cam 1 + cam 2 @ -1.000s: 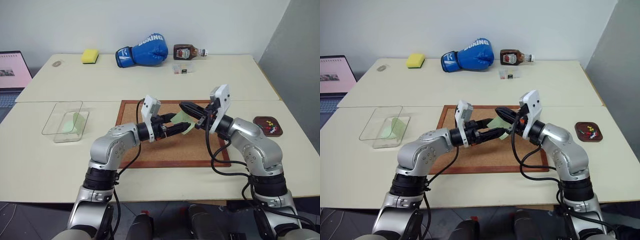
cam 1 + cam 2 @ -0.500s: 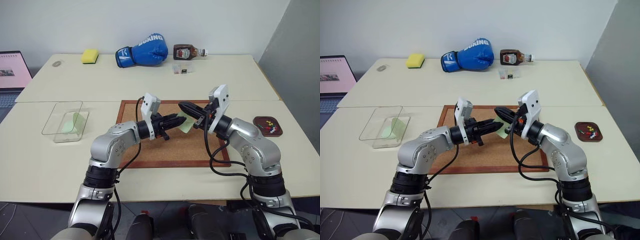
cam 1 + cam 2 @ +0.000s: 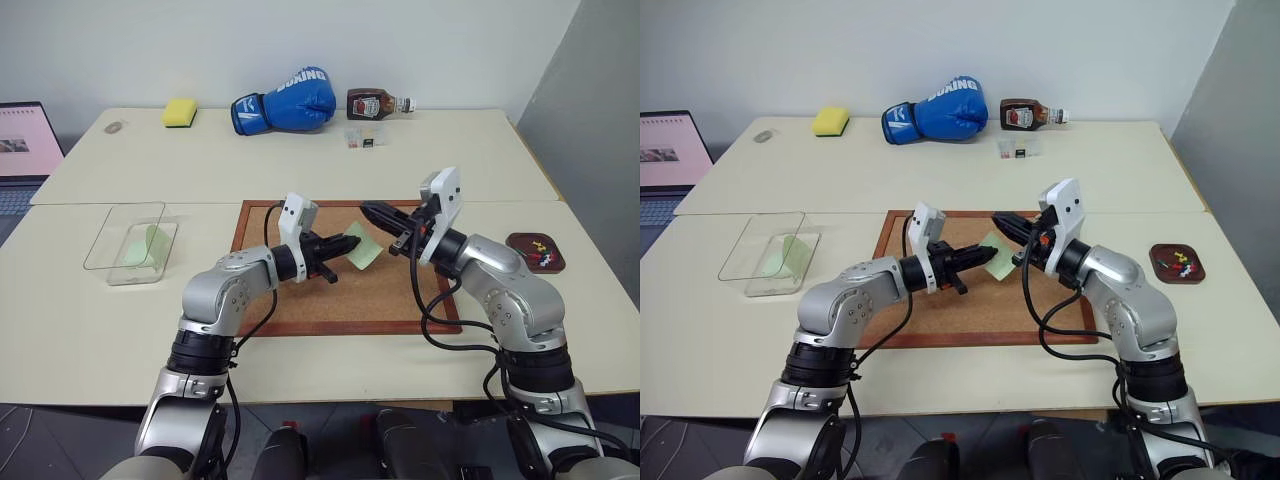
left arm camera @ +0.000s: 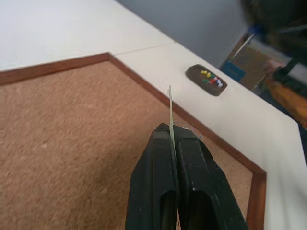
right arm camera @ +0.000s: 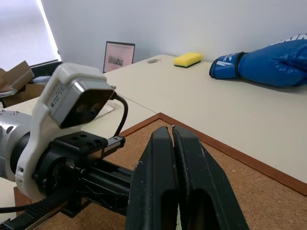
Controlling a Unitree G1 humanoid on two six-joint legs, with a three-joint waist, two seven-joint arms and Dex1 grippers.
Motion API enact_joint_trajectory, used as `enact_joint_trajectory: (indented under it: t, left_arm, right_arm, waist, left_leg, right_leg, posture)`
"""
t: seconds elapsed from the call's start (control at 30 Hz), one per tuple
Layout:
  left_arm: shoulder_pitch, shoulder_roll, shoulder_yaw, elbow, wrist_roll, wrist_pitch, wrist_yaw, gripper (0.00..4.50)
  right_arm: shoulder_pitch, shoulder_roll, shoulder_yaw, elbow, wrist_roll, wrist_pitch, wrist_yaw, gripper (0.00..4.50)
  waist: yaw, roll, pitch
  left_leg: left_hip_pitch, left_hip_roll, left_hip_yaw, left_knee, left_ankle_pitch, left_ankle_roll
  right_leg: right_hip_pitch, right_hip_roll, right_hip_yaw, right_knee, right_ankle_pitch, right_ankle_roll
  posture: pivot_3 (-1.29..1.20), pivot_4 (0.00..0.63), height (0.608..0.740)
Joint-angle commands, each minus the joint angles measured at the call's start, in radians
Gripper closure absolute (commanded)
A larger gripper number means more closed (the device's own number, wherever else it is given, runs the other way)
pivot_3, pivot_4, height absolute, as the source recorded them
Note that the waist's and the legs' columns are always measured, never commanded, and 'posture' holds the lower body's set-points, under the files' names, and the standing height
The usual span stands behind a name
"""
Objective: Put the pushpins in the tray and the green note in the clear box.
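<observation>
Beige table [image 3: 330, 165] carries a cork board [image 3: 385, 295], the landmark; over its middle left gripper [image 3: 350, 244] is clamped on green note [image 3: 365, 252], right gripper [image 3: 370, 212] pressed together, empty, just beyond. Tray [image 3: 535, 252] with pushpins [image 3: 541, 250] right of board; clear box [image 3: 131, 240] left.

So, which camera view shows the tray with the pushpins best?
The left wrist view: the tray lies unobstructed, with the pushpins distinguishable by colour. Both eye views show it smaller, at the table's right edge.
</observation>
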Motion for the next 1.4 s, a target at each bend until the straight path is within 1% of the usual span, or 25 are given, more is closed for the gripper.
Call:
enact_joint_trajectory:
  t: [0.03,0.13,0.2,0.27,0.4,0.53,0.7,0.83,0.97,1.13,1.2,1.23,1.27,1.4]
  left_arm:
    - [-0.01,0.005,-0.002,-0.018,0.009,-0.008,0.002,4.43]
    - [-0.018,0.002,-0.009,-0.034,0.008,-0.013,-0.009,4.43]
    - [-0.026,0.003,-0.023,-0.058,0.012,-0.028,-0.024,4.43]
    - [-0.039,0.0,-0.05,-0.093,0.023,-0.053,-0.037,4.43]
    - [-0.054,0.031,-0.167,-0.141,0.132,-0.174,-0.084,4.43]
    - [-0.082,0.023,-0.271,-0.153,0.223,-0.288,-0.116,4.43]
    - [-0.112,-0.04,-0.336,-0.138,0.276,-0.37,-0.122,4.43]
    - [-0.125,-0.086,-0.351,-0.113,0.296,-0.389,-0.115,4.43]
    - [-0.121,-0.096,-0.348,-0.105,0.304,-0.391,-0.117,4.43]
    - [-0.103,-0.084,-0.349,-0.118,0.307,-0.372,-0.126,4.43]
    - [-0.1,-0.081,-0.349,-0.124,0.306,-0.366,-0.127,4.5]
    - [-0.1,-0.082,-0.349,-0.127,0.305,-0.362,-0.126,4.5]
    - [-0.1,-0.083,-0.348,-0.13,0.305,-0.358,-0.126,4.5]
    - [-0.095,-0.083,-0.348,-0.137,0.307,-0.349,-0.127,4.5]
  right_arm:
    - [-0.017,-0.015,-0.037,-0.053,0.009,-0.013,-0.016,4.5]
    - [0.006,-0.052,-0.056,-0.045,-0.037,-0.022,-0.055,4.5]
    - [0.037,-0.093,-0.072,-0.011,-0.116,-0.052,-0.113,4.5]
    - [0.08,-0.125,-0.119,0.023,-0.175,-0.061,-0.19,4.5]
    - [0.127,-0.146,-0.22,0.051,-0.224,-0.02,-0.315,4.5]
    - [0.138,-0.174,-0.342,0.115,-0.234,0.007,-0.393,4.5]
    - [0.1,-0.206,-0.455,0.23,-0.195,0.051,-0.424,4.5]
    - [0.074,-0.224,-0.493,0.29,-0.174,0.088,-0.431,4.5]
    - [0.041,-0.223,-0.533,0.339,-0.135,0.125,-0.431,4.5]
    - [0.019,-0.234,-0.546,0.399,-0.122,0.134,-0.427,4.5]
    - [0.014,-0.24,-0.544,0.416,-0.124,0.125,-0.429,4.05]
    - [0.012,-0.241,-0.544,0.426,-0.125,0.123,-0.432,3.97]
    - [0.011,-0.241,-0.545,0.434,-0.125,0.121,-0.435,3.75]
    - [0.008,-0.237,-0.548,0.457,-0.124,0.109,-0.447,2.75]
  waist:
    - [0.0,0.0,0.0]
    - [0.001,0.0,0.0]
    - [0.003,0.0,0.0]
    - [0.01,0.0,0.0]
    - [0.025,0.0,0.0]
    - [0.027,0.0,0.0]
    - [0.026,0.0,0.0]
    - [0.021,0.0,0.0]
    - [0.02,0.001,0.0]
    - [0.021,0.001,0.0]
    - [0.022,0.001,0.0]
    - [0.022,0.001,0.0]
    - [0.022,0.001,0.0]
    - [0.022,0.001,0.0]
  left_leg:
    - [0.0,0.0,0.0,0.0,0.0,0.0]
    - [0.0,0.0,0.0,0.0,0.0,0.0]
    - [0.0,0.0,0.0,0.0,0.0,0.0]
    - [0.0,0.0,0.0,0.0,0.0,0.0]
    - [-0.001,-0.001,0.0,0.0,0.0,0.0]
    - [-0.001,-0.001,0.002,0.0,0.0,0.0]
    - [0.0,-0.001,0.002,0.0,0.0,0.0]
    - [0.0,-0.001,0.003,0.0,0.0,0.0]
    - [0.0,-0.001,0.003,0.0,0.0,0.0]
    - [0.0,-0.001,0.003,0.001,0.0,0.0]
    - [0.0,-0.001,0.003,0.001,0.0,0.0]
    - [0.0,-0.001,0.003,0.001,0.0,0.0]
    - [0.0,-0.001,0.003,0.001,0.0,0.0]
    - [0.0,-0.001,0.003,0.0,0.0,0.0]
  right_leg:
    - [0.0,0.0,0.0,0.0,0.0,0.0]
    - [0.0,0.0,0.0,0.0,0.0,0.0]
    - [0.0,0.0,0.0,0.0,0.0,0.0]
    - [0.0,0.0,0.0,0.0,0.0,0.0]
    - [0.0,-0.001,0.0,-0.001,0.0,0.0]
    - [0.0,-0.001,0.002,-0.001,0.0,0.0]
    - [0.0,-0.001,0.002,-0.001,0.0,0.0]
    - [0.0,0.0,0.003,0.0,0.0,0.0]
    - [0.0,0.0,0.003,0.0,0.0,0.0]
    - [0.001,0.0,0.003,0.0,0.0,0.001]
    - [0.0,0.0,0.003,0.0,0.0,0.001]
    - [0.0,0.0,0.003,-0.001,0.0,0.001]
    - [0.0,0.0,0.003,-0.001,0.0,0.001]
    - [0.0,0.0,0.003,0.0,0.0,0.001]
  posture:
    - [0.0,0.15,0.74]
    - [0.0,0.15,0.74]
    - [0.0,0.15,0.74]
    - [0.0,0.15,0.74]
    - [0.0,0.15,0.74]
    - [0.0,0.15,0.74]
    - [0.0,0.15,0.74]
    - [0.0,0.15,0.74]
    - [0.0,0.15,0.74]
    - [0.0,0.15,0.74]
    - [0.0,0.15,0.74]
    - [0.0,0.15,0.74]
    - [0.0,0.15,0.74]
    - [0.0,0.15,0.74]
